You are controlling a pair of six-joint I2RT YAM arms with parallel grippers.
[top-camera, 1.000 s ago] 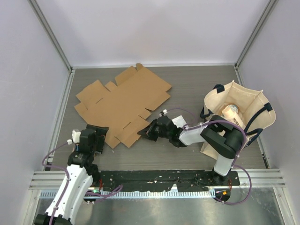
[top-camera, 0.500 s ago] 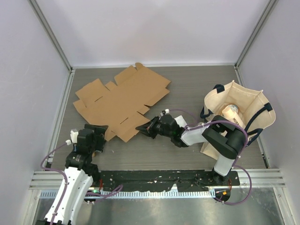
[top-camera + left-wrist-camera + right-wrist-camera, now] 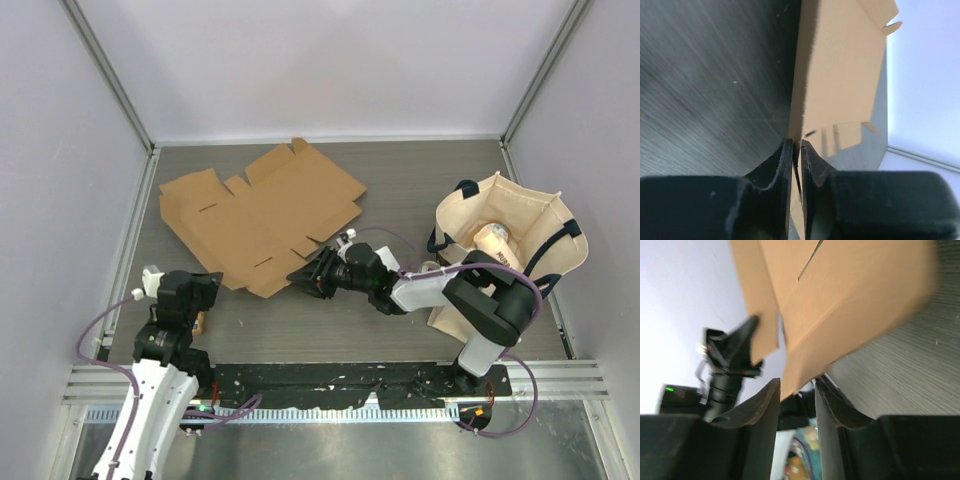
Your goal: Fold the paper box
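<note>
From above, the paper box (image 3: 255, 215) lies as a flat die-cut sheet on the far-left part of the worktop (image 3: 420, 180), skewed so that one corner points back at the arms. Your left pincer (image 3: 208, 277) sits at its near-left edge and your right pincer (image 3: 298, 281) at that near corner, with the whole sheet beyond both. In the left wrist view, the left pincer (image 3: 796, 150) is pressed onto the sheet's edge, and the cardboard (image 3: 840, 75) runs straight away from it. In the right wrist view, the right pincer (image 3: 796, 395) stands spread, with a tip of cardboard (image 3: 840, 295) dipping between its jaws but not pinched. Judge the left arm as the one that has hold.
</note>
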